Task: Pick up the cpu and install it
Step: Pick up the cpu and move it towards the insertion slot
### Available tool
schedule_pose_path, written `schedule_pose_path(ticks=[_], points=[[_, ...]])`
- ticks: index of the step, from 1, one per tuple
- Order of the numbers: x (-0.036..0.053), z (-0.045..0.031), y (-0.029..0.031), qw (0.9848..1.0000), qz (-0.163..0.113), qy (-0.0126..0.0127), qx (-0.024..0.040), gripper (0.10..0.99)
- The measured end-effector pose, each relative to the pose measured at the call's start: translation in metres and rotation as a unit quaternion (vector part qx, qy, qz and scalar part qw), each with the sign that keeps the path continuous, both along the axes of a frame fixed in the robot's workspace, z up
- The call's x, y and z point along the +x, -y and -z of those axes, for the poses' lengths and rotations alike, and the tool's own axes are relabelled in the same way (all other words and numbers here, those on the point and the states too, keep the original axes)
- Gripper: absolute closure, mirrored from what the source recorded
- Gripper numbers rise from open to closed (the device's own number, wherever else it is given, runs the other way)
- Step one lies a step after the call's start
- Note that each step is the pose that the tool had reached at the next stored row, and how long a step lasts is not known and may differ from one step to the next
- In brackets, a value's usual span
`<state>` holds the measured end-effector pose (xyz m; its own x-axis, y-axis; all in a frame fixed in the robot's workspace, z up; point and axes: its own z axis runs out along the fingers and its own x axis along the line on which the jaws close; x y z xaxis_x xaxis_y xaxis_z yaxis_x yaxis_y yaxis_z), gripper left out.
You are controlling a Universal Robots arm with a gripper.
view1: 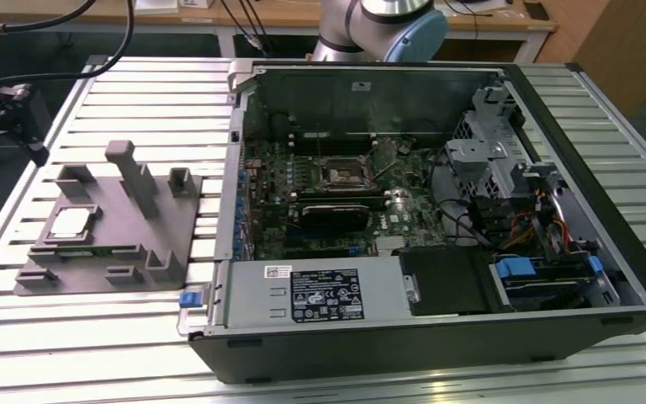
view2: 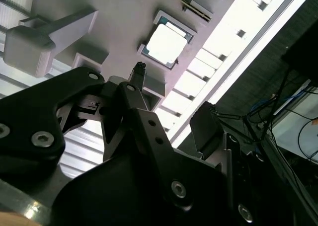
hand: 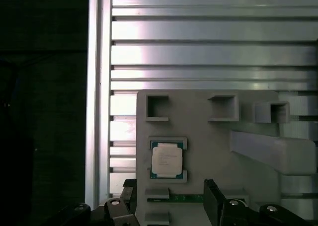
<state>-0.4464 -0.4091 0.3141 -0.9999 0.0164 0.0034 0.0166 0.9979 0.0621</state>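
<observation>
Exterior view: cpu (view1: 71,223) lies flat in recess of grey fixture block (view1: 132,244) on slatted table (view1: 76,337), at exterior view's left of open computer case (view1: 592,252).

Second wrist view: gripper (view2: 172,89) spread wide, nothing between 2 fingers; cpu (view2: 166,43) beyond fingertips, not touching.

First wrist view: cpu (hand: 166,160) seated between 2 grey ledges of fixture block (hand: 223,151); gripper (hand: 170,193) wide apart, near cpu, no contact.
</observation>
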Motion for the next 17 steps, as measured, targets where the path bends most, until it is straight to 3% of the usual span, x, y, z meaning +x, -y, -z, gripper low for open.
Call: schedule_pose_path(ticks=[17], points=[[0.0, 0.0113, 0.0, 1.0, 0.0, 0.0, 0.0, 0.439]])
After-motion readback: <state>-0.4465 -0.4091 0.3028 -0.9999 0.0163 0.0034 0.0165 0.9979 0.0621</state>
